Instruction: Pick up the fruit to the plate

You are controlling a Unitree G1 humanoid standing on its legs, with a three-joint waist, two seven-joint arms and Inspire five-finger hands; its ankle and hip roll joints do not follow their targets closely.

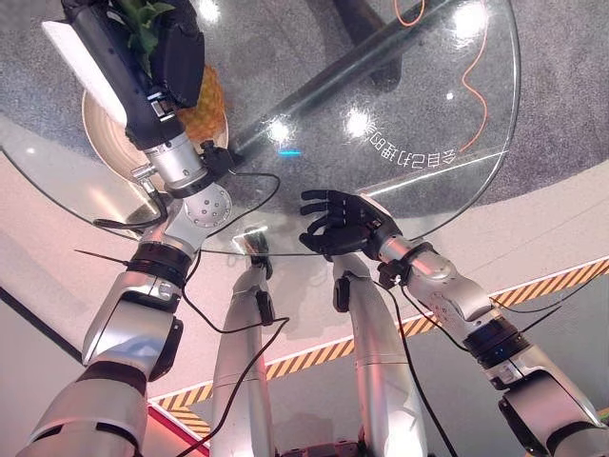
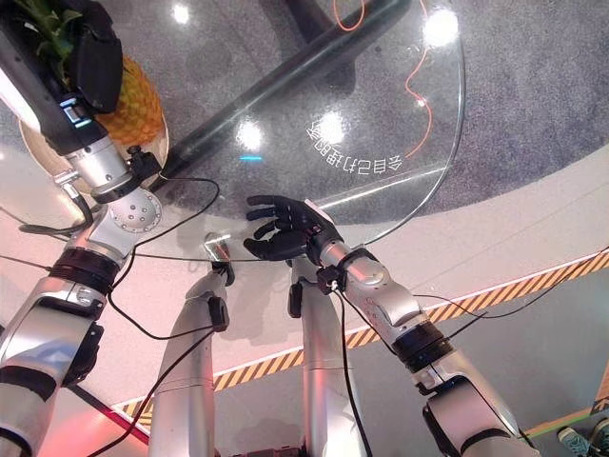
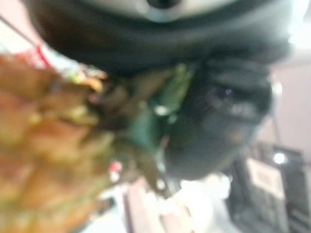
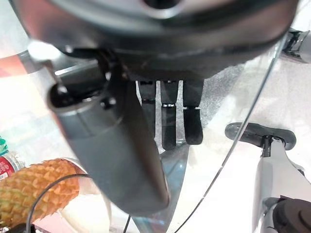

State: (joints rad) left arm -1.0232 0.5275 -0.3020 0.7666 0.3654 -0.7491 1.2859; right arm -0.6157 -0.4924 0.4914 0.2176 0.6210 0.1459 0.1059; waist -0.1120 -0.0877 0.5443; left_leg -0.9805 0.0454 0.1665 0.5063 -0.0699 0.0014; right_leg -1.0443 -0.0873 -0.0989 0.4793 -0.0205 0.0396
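A pineapple [image 1: 206,100] lies over a tan round plate [image 1: 98,129] at the far left of the glass table. My left hand [image 1: 169,52] is curled round its leafy top, with green leaves showing between the fingers. Up close in the left wrist view, the pineapple [image 3: 43,145] sits against the dark hand [image 3: 218,116]. Whether the fruit rests on the plate I cannot tell. My right hand [image 1: 338,224] is open at the table's near edge, its fingers [image 4: 167,126] straight and holding nothing. The right wrist view also shows the pineapple [image 4: 34,189].
The round glass table [image 1: 476,162] shows a dark leg [image 1: 333,81] and an orange cable [image 1: 481,105] on the grey floor through it. A bottle with a red label [image 4: 5,167] stands by the plate. Yellow-black tape [image 1: 561,281] crosses the floor nearby.
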